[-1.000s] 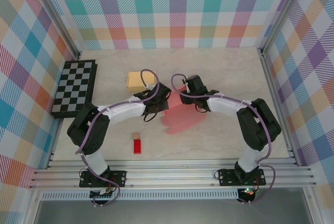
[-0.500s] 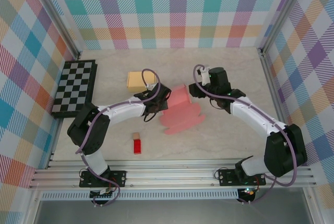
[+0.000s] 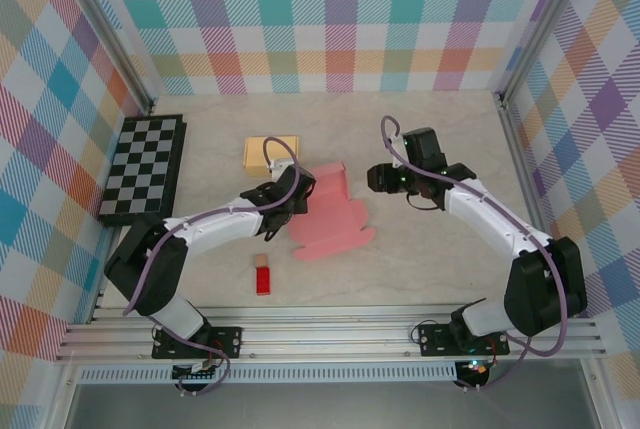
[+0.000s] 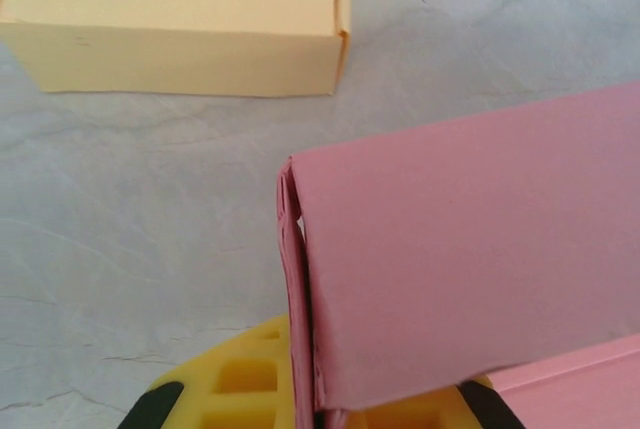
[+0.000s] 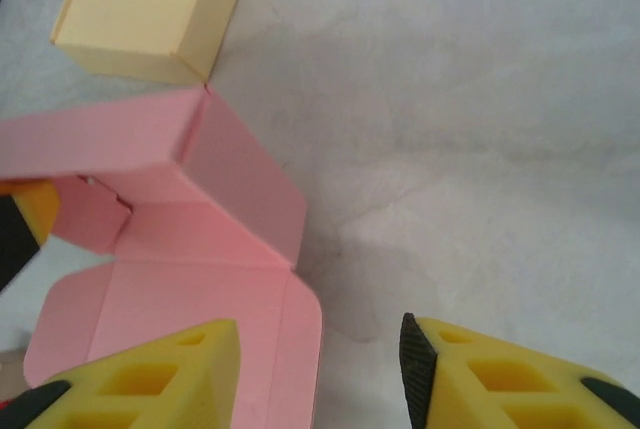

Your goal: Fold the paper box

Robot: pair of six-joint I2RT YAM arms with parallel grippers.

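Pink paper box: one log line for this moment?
left hand: shut on pink paper box | right hand: open, apart from box | box: partly folded

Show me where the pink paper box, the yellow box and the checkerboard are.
pink paper box (image 3: 335,229), top external view, on its flat unfolded panel.
yellow box (image 3: 262,153), top external view, on its top face.
checkerboard (image 3: 143,169), top external view, at the board's middle.

Light: bright, even, overhead; no glare.
Shadows: soft, faint; grey patch right of paper box (image 5: 240,179), rt-wrist view.
Focus: top view sharp; wrist views softer twd bottom edge.
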